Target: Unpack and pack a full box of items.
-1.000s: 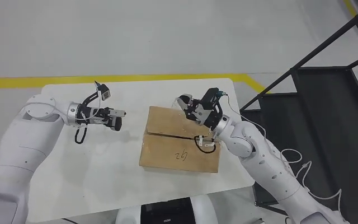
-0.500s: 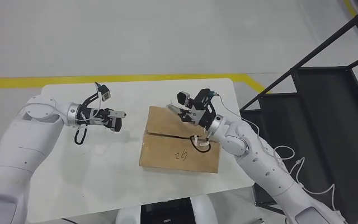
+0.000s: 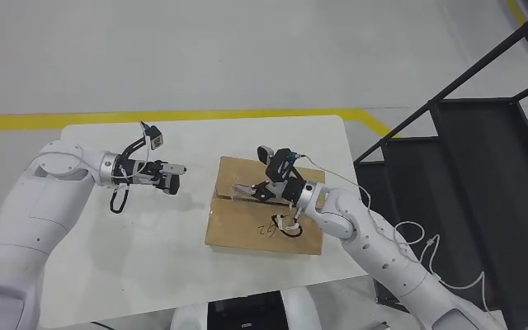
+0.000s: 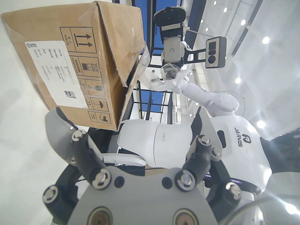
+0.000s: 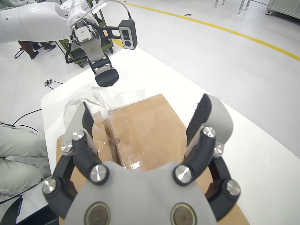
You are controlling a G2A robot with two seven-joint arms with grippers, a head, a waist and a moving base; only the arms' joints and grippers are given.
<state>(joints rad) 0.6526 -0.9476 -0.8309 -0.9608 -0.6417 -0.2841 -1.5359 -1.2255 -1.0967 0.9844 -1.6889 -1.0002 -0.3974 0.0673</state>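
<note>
**Over the seam: right claw on top of the box, left claw standing off**

Directly above the closed cardboard box (image 3: 264, 219) hangs the right claw (image 3: 257, 191), fingers spread wide and gripping nothing. Its own camera shows both pads (image 5: 199, 115) parted over film-covered cardboard. Just under it runs the seam (image 5: 110, 132) where the two top flaps meet. That line crosses the lid from the robot's left to its right, so the flaps should hinge away toward the near and far edges.

The claw sits toward the left end of that seam, straddling it rather than lying along it. A strip of clear film (image 5: 98, 101) is bunched up against one finger and trails off the box's left edge (I can't tell whether it's stuck to the pad or only resting there). Whatever comes next, lifting a flap or peeling that film, the working line is right beneath this claw, so I'd judge the right arm far better placed.

Further out, the box stands square on the white surface (image 3: 124, 247), lid shut, nothing unpacked yet.

Furthest off, the left claw (image 3: 172, 177) hovers to the box's left, well apart from it. Its fingers are parted and empty too (image 4: 127, 115), and it points toward the box's labelled side wall.
</note>
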